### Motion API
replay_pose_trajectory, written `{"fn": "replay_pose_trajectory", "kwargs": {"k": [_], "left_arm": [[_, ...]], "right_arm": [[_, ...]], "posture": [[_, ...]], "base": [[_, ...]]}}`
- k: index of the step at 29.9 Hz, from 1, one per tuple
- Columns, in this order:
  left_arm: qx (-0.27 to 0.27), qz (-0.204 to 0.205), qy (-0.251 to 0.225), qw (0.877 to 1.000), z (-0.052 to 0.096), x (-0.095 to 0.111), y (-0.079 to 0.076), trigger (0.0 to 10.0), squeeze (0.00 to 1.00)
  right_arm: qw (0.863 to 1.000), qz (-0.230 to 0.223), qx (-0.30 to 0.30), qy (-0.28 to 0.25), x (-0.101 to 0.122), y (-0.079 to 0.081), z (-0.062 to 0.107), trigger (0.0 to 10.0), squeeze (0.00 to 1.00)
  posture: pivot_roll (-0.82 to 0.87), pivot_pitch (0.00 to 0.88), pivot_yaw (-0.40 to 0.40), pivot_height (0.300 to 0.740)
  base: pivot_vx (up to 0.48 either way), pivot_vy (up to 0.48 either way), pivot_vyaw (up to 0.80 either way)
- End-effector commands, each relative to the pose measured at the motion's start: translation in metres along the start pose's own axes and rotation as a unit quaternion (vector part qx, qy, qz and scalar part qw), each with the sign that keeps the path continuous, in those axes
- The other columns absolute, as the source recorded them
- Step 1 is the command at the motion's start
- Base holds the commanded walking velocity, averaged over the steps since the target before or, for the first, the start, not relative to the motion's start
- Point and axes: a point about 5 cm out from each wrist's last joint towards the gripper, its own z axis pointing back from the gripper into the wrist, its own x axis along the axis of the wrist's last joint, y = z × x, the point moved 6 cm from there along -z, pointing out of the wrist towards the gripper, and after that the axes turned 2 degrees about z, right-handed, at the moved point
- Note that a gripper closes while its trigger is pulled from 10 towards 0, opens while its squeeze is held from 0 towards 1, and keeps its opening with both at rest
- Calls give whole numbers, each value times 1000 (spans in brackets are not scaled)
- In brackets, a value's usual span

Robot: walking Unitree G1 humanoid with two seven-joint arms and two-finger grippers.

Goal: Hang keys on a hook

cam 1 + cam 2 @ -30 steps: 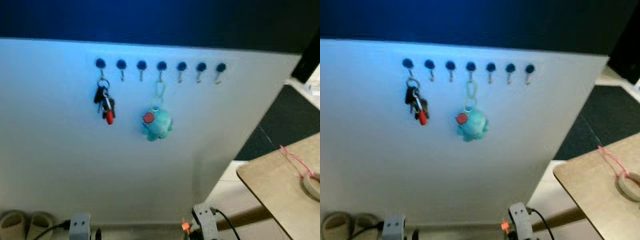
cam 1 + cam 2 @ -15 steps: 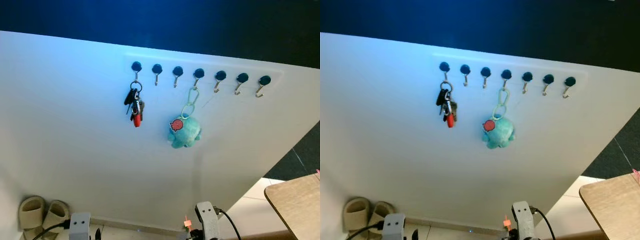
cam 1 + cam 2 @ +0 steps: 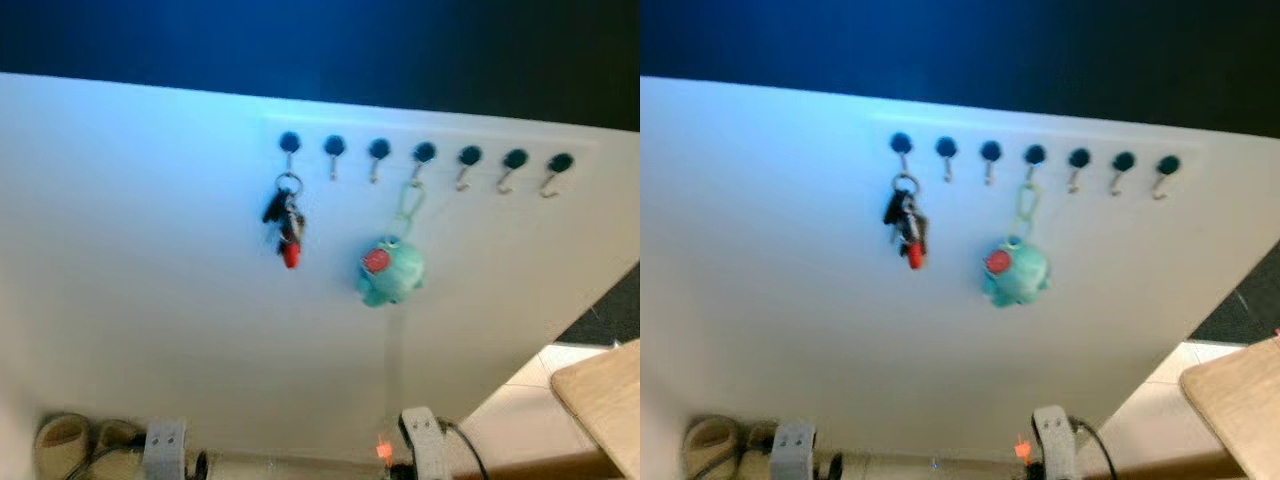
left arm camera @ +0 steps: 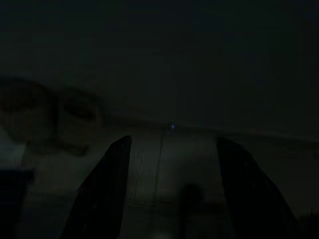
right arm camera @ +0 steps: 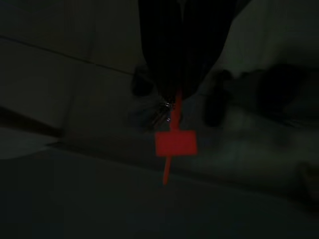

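Observation:
A row of several dark-knobbed hooks runs across a white wall panel. A bunch of keys with a red fob hangs on the leftmost hook. A teal plush keychain hangs on the fourth hook. In the dark right wrist view my right gripper is shut on a small key set, and an orange tag dangles below the fingers. My left gripper hangs low in the shade, its black fingers spread apart with nothing between them.
Both wrists sit at the bottom edge of the eye views, near the floor. A pair of beige slippers lies at the wall's foot on the left. A wooden table corner juts in at the right, over pale floor tiles.
The whole picture has shifted and blurred, so the camera moved; the hooks now sit a little further right. The hanging keys and plush stay on their hooks.

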Motion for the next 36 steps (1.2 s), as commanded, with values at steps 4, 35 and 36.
{"fn": "replay_pose_trajectory", "kwargs": {"k": [4, 35, 36], "left_arm": [[-8, -4, 10, 1000, 3, -8, -3, 10000, 0], [-25, -14, 1, 1000, 3, -5, -11, 10000, 0], [-24, -17, -1, 1000, 3, -4, -10, 10000, 0]], "right_arm": [[1000, -9, -10, 6, -5, -7, 2, 10000, 0], [1000, -14, -12, 12, -10, -7, 4, 10000, 0], [1000, -14, -12, 12, -10, -7, 4, 10000, 0]], "posture": [[92, 56, -75, 740], [82, 34, -73, 740], [82, 35, -74, 740]], "base": [[0, 0, 0], [0, -276, 0], [0, 0, 0]]}}
